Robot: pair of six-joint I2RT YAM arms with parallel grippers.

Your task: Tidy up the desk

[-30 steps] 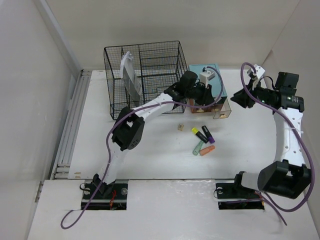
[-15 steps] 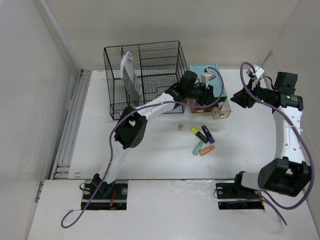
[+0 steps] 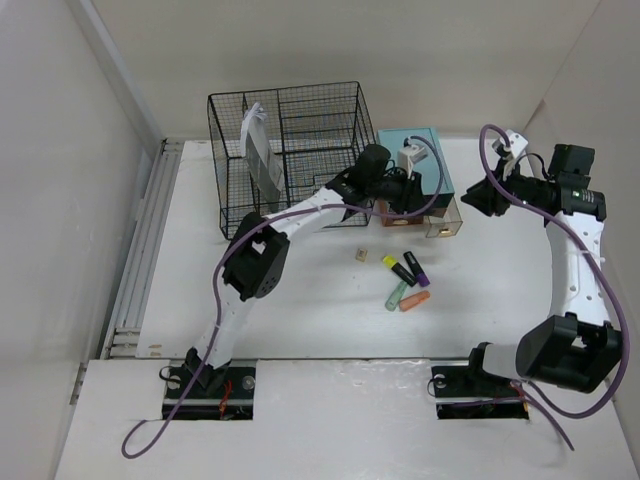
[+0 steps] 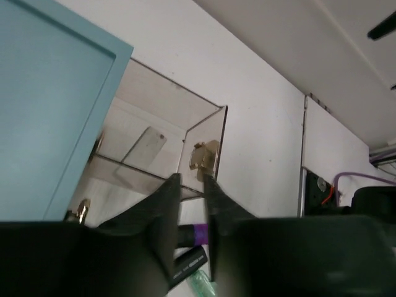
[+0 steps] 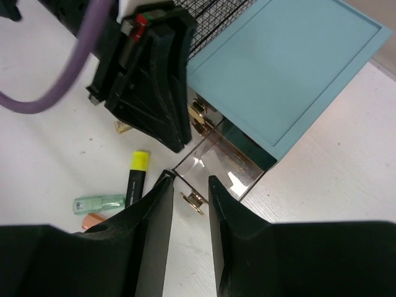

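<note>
At the teal drawer box [image 3: 418,158]: clear drawer [image 4: 154,142] stood open, presumably for the highlighters [image 3: 405,280]. Left jaws barely parted, empty, by its knob [image 4: 203,158]; right jaws released, above.

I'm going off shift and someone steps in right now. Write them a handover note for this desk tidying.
Left claw: open a crack, empty, tips by the gold knob of the pulled-out clear drawer.
Right claw: open, empty, aimed at that drawer's front.
Teal drawer box sits beside the wire organizer.
Done: drawer out.
To do: four highlighters and a small tan item lie loose on the desk.
</note>
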